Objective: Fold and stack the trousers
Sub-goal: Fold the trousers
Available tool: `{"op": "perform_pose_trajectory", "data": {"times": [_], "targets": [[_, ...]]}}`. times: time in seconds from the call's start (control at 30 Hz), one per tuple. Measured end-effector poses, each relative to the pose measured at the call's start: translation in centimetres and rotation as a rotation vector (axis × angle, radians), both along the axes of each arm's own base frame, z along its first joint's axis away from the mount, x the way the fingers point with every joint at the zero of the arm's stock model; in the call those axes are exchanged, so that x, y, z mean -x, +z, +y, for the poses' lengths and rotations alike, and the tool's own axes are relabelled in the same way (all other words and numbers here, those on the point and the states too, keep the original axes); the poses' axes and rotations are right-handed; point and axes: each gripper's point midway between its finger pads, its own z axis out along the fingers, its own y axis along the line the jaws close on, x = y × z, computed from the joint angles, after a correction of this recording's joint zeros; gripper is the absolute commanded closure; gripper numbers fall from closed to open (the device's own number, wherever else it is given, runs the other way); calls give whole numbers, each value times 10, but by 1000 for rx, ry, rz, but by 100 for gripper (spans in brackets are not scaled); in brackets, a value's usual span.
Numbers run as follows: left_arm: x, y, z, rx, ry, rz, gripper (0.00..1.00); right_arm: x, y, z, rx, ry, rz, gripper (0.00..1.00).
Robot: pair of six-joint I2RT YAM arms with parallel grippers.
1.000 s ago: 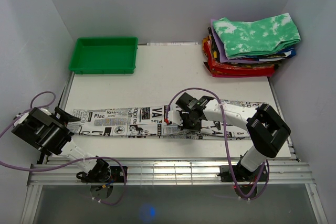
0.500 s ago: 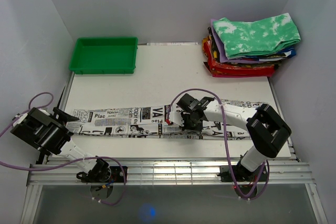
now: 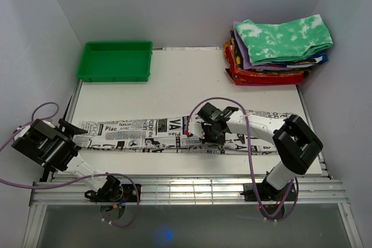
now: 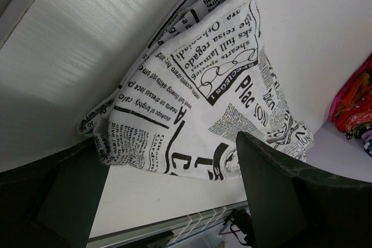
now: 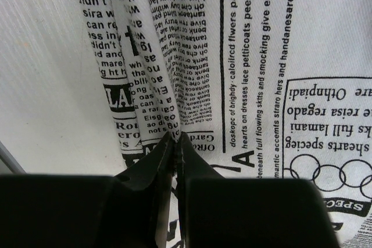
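Top external view first: the newspaper-print trousers (image 3: 133, 135) lie stretched in a long band, left to right, across the near part of the white worktop (image 3: 174, 91). Down on the middle of that band is the right end effector (image 3: 202, 133), and the right wrist view settles it: fingertips pressed together, clamped on a pinched-up ridge of the printed cloth that rises off the flat fabric. Over at the band's left end sits the left end effector (image 3: 72, 130), spread wide. From the left wrist view the crumpled end of the trousers shows between its two dark fingers (image 4: 279, 201), neither one visibly touching the cloth. At the far left, a green tray (image 3: 116, 61). At the far right, a pile of folded clothes (image 3: 279, 50), a green-and-white tie-dye piece on top.
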Motion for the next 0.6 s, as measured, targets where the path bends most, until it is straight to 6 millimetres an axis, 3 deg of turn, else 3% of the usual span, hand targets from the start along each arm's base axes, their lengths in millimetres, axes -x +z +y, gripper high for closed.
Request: {"op": "perform_pose_trajectory", "data": {"times": [0.5, 0.6], "targets": [[1, 3, 2, -22, -39, -10, 2, 2, -5, -1, 1, -3, 13, 92], [4, 13, 8, -98, -101, -31, 2, 1, -6, 0, 13, -12, 32, 80]]}}
